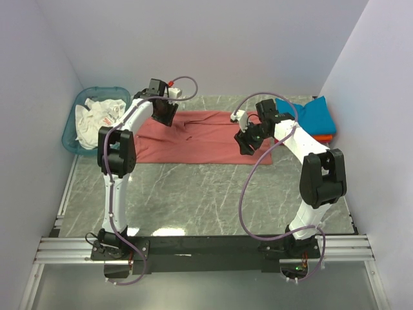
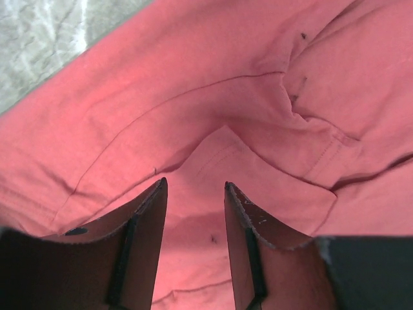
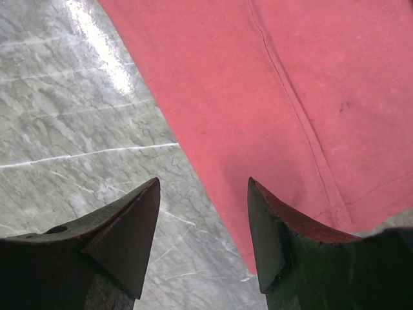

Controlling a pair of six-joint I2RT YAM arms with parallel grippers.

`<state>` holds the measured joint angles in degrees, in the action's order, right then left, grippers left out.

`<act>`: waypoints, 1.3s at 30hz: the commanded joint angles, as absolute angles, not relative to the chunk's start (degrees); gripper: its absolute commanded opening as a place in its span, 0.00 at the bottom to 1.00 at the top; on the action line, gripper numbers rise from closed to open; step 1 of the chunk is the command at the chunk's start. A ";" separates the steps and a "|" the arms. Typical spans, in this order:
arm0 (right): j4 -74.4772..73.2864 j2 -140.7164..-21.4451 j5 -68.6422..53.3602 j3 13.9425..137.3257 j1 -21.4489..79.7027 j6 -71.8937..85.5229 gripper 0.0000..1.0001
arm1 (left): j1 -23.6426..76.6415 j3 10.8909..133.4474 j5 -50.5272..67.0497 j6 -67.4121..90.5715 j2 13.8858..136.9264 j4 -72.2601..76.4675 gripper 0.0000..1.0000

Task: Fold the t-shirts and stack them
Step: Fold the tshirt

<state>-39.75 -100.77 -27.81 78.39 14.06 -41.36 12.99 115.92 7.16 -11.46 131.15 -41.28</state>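
Observation:
The dusty-red t-shirt [image 1: 200, 139] lies spread across the far middle of the table, with wrinkles near its centre. My left gripper [image 1: 162, 115] hovers over its left far part, open and empty; the left wrist view shows red cloth [image 2: 213, 116] with a sleeve seam under the open gripper [image 2: 193, 187]. My right gripper [image 1: 245, 145] is over the shirt's right near edge, open and empty [image 3: 203, 187]; the cloth's edge [image 3: 277, 97] runs between its fingers above the table. A folded teal-blue shirt [image 1: 310, 116] lies on a folded orange one [image 1: 326, 137] at the far right.
A translucent teal basket [image 1: 74, 139] with crumpled white clothing [image 1: 97, 116] stands at the far left. Grey marble tabletop [image 1: 206, 194] extends in front of the shirt. Walls close in the left, right and far sides.

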 commanded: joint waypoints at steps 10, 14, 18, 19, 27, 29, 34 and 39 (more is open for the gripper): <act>-38.76 -98.35 -29.36 77.78 13.89 -40.78 0.64 | 13.45 121.11 7.47 -15.29 135.96 -41.04 0.45; -38.67 -98.09 -29.62 77.70 13.97 -40.78 0.64 | 13.45 121.38 8.08 -15.82 136.75 -40.87 0.45; -38.76 -98.00 -29.71 77.43 13.89 -40.78 0.64 | 13.27 121.64 8.17 -15.73 137.72 -41.22 0.45; -38.59 -98.00 -29.71 77.34 13.89 -40.78 0.64 | 13.36 121.64 8.26 -15.82 137.81 -41.22 0.43; -38.58 -98.26 -29.88 77.61 13.80 -40.78 0.64 | 13.36 120.85 7.91 -15.21 136.23 -40.34 0.11; -38.67 -98.26 -29.88 77.61 13.80 -40.78 0.64 | 13.36 120.94 7.91 -15.21 135.70 -40.17 0.03; -38.58 -98.09 -29.88 77.43 13.62 -40.87 0.64 | 13.36 120.67 8.09 -14.85 133.95 -39.99 0.00; -38.58 -98.00 -29.80 77.34 13.62 -40.78 0.64 | 13.36 118.13 8.18 -14.76 129.82 -37.19 0.00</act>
